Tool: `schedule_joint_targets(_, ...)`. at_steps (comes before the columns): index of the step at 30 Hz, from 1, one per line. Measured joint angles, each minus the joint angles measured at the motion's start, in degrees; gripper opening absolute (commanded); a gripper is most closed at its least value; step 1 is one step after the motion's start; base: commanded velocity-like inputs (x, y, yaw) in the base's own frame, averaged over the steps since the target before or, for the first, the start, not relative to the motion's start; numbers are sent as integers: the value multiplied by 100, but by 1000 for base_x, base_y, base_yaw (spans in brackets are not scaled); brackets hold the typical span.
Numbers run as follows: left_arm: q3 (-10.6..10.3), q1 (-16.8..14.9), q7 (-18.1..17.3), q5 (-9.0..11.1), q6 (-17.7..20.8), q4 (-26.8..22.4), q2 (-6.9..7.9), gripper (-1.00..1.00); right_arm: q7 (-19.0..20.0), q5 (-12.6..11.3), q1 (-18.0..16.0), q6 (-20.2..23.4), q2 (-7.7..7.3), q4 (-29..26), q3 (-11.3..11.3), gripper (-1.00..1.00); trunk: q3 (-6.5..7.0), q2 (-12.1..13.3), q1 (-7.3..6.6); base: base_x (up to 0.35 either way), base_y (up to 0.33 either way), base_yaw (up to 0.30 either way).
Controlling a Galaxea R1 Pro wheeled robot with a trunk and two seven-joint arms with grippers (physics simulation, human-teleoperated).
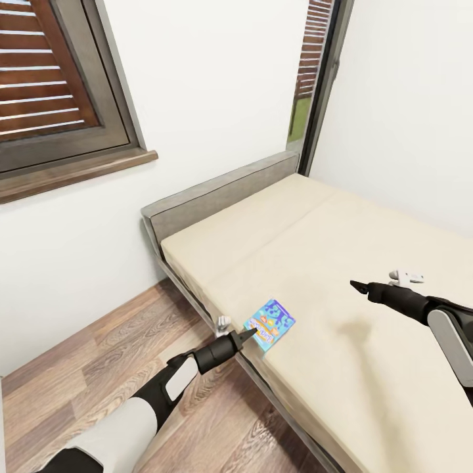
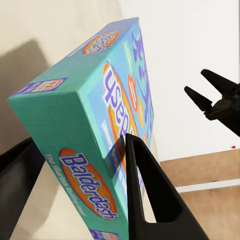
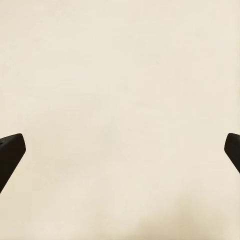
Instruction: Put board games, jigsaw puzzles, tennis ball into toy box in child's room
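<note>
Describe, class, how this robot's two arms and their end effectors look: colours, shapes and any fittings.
Both arms have white shell segments joined by black sections. Each tapers to a black end effector with two slim, pointed, wedge-like fingers: the left end effector and the right end effector. A small pale grey fitting sits beside each wrist. No cables or markings can be made out.

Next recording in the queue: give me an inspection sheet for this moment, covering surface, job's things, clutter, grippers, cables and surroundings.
Surface: beige bed, two mattress sections, grey headboard.
Job's things: one light-blue board game, "Balderdash" on its side, tilted at the bed's near edge, held between the left fingers.
Clutter: nothing seen.
Grippers: left gripper shut on the game box; right gripper open above bare mattress, holding nothing.
Cables: nothing seen.
Surroundings: white walls, wood-plank floor, brown-framed window with slatted shutter, narrow glazed opening past the headboard.
</note>
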Motion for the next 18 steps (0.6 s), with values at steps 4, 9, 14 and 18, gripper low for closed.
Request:
schedule_joint_targets(4, -1, 18, -14, 3, 13, -94, 3, -100, 15, -3, 3, 0, -3, 0, -4, 100, 0, 0, 0, 0, 0, 0)
schedule_joint_targets(9, -6, 188, -22, 3, 104, -515, 26, -100, 46, -1, 106, -32, -6, 0, -20, 100, 0, 0, 0, 0, 0, 0)
schedule_joint_targets(14, -4, 458, 22, -17, 398, -1116, 64, -100, 66, -6, 197, -62, -14, 0, -34, 100, 0, 0, 0, 0, 0, 0)
schedule_joint_targets(18, 9, 823, 229, -34, 697, -1815, 97, -100, 72, -7, 222, -69, -19, -5, -38, 100, 0, 0, 0, 0, 0, 0)
